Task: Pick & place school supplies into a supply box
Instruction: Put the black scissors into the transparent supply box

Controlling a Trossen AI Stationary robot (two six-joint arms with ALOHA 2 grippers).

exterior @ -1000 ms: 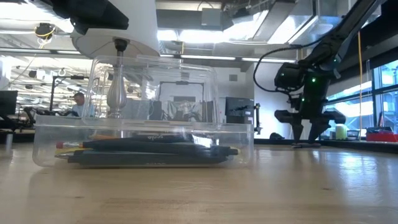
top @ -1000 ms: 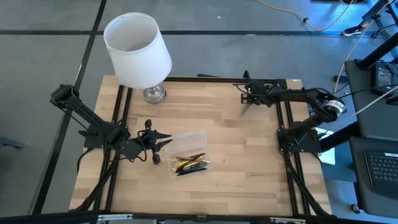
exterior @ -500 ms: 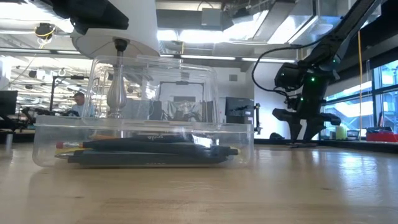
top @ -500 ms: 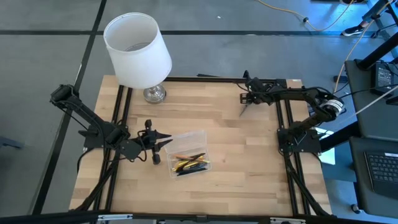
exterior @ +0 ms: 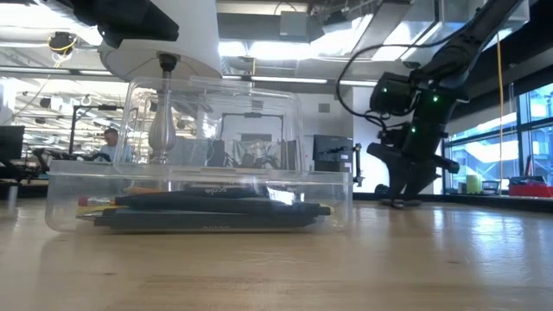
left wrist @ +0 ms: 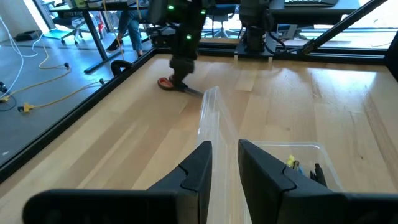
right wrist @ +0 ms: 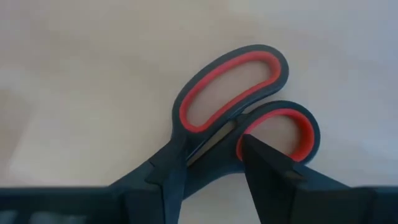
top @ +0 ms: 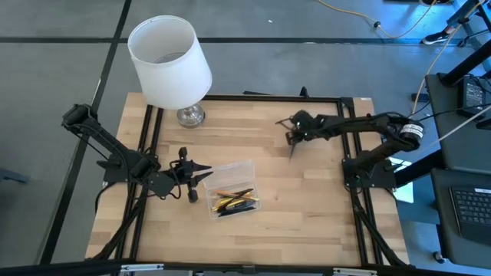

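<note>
— Where are the scissors right now?

— Out in the far right part of the tabletop, well apart from the supply box. The right pincer is down on them; in the right wrist view its two dark fingers sit either side of the scissors just below the red handle loops, touching or nearly touching. They look closed on the scissors, though that close-up doesn't quite settle whether the grip is firm, or whether the scissors are off the wood at all.

— Why grab there and not at the blades?

— My guess: the neck below the loops is the thickest part, so the fingers get a surer hold, and the blades can trail behind on the way over.

— And the box?

— Near the middle-left of the tabletop, lid swung open and standing up, with pencils and pens already lying flat along its length. The lid up keeps the opening free from above.

— What's the left arm doing?

— The left pincer waits high above the table, up and to the left of the box, fingers a narrow gap apart and holding nothing. The upright lid edge shows below them, so it isn't steadying the lid.

— What's left, then?

— The scissors appear to be the last item outside; they need carrying across and lowering in beside the pens.
</note>
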